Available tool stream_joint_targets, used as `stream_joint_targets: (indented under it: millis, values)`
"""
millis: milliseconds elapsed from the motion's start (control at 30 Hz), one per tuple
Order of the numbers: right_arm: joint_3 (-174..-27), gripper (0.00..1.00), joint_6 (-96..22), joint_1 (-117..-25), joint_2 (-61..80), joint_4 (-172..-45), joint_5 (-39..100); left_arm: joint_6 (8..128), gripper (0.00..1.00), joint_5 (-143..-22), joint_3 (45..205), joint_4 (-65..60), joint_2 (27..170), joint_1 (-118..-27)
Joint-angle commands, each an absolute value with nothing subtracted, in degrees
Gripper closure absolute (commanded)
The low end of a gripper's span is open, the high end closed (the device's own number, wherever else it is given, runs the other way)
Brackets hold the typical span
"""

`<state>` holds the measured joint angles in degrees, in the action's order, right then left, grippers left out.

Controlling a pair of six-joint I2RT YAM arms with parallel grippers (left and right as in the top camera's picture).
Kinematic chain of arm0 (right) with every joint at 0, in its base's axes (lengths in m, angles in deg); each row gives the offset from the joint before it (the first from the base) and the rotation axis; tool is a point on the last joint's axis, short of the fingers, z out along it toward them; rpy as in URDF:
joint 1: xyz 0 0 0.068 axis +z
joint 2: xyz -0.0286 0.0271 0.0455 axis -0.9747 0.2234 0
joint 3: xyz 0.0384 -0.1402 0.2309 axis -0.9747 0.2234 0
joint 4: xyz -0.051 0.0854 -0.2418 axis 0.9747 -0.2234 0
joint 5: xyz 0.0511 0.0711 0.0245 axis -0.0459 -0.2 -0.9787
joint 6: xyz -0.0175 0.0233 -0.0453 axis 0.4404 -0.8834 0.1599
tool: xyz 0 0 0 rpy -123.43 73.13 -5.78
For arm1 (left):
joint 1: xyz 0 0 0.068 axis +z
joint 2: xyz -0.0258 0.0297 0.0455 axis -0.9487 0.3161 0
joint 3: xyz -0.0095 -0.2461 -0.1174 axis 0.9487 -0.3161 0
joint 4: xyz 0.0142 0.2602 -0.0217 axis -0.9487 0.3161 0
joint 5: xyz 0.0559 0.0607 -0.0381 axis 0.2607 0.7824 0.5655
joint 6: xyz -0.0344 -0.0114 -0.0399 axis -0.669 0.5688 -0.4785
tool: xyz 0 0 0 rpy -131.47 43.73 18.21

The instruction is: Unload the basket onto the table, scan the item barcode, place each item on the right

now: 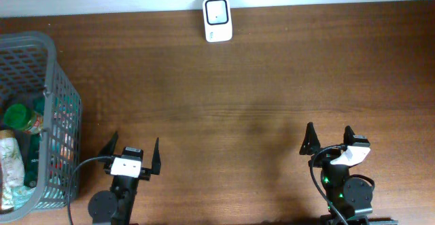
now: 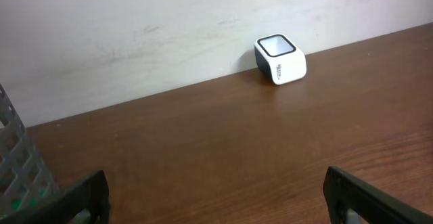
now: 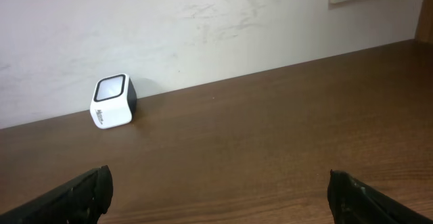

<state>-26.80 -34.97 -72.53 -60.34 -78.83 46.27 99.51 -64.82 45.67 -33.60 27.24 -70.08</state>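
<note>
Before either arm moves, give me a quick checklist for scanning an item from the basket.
1. Left claw open and empty: ok.
2. Right claw open and empty: ok.
3. Scanner window uncovered: ok.
4. Items present in the basket: ok.
5. Barcode located on any item: cannot tell.
6. An item lifted out for scanning: not ok.

A wooden table (image 1: 238,82) carries a white scanner (image 1: 217,20) and grey basket (image 1: 64,109).
</note>
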Motion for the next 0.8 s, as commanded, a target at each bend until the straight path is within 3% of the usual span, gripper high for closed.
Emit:
stream_joint_targets:
  millis: [0, 333, 767]
  values:
    - [-26.54, 0.02, -34.6, -72.23, -60.8, -79.29, 46.14, 99.42, 0.01, -63.92, 45.61, -33.67, 26.81, -70.27]
    - [-26.54, 0.02, -34.6, -72.23, -60.8, -79.29, 46.14, 99.16, 0.01, -63.72, 54.06, -34.22, 30.02, -70.29]
    - [-26.54, 0.02, -34.6, -72.23, -60.8, -79.29, 46.14, 99.18, 0.01, -63.75, 77.21, -30.15, 53.38, -70.29]
